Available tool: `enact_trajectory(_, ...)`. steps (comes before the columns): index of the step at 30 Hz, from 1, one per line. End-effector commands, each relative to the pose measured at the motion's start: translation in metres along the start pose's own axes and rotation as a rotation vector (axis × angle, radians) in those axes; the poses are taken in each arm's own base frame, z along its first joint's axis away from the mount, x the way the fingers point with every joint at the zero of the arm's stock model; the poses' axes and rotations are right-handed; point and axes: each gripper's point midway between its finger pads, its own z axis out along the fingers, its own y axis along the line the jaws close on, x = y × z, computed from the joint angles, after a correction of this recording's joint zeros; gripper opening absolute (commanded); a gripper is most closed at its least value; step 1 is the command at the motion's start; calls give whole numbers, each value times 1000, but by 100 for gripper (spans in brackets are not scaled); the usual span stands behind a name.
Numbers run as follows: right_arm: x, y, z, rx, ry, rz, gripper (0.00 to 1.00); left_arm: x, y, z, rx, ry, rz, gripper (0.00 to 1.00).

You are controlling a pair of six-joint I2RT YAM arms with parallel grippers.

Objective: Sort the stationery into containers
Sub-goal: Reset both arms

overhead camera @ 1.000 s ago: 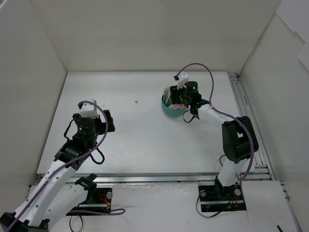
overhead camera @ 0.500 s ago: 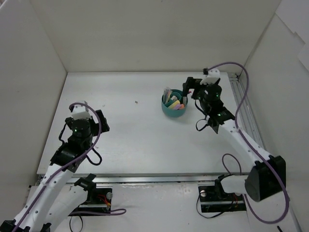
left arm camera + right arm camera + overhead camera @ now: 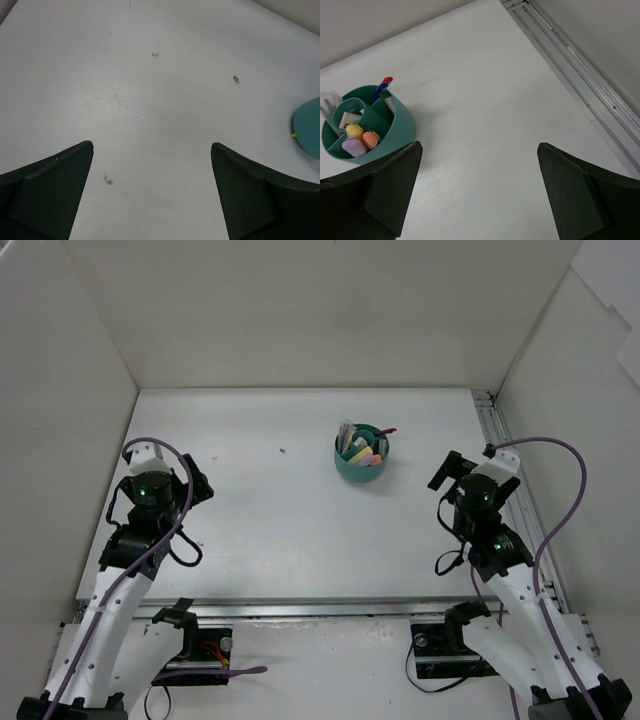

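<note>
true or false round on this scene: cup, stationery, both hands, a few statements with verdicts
1. The cup stands upright on the table. True.
2. The right hand holds a pen. False: it is open and empty.
3. Highlighters sit together in one compartment of the cup. True.
4. The left hand is shut. False: it is open, with nothing between its fingers.
</note>
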Motion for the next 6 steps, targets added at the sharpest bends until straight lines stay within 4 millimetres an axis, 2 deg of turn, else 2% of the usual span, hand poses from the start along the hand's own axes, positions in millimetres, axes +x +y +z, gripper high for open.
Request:
enact_trajectory(1,-13,-11,-11,28,-72,73,98,-12,-3,-4,22,-40,-42,100)
enact_trajectory(6,-9,-20,-19,28,-92,107,98,-7,-1,-4,18,-28,-39,100)
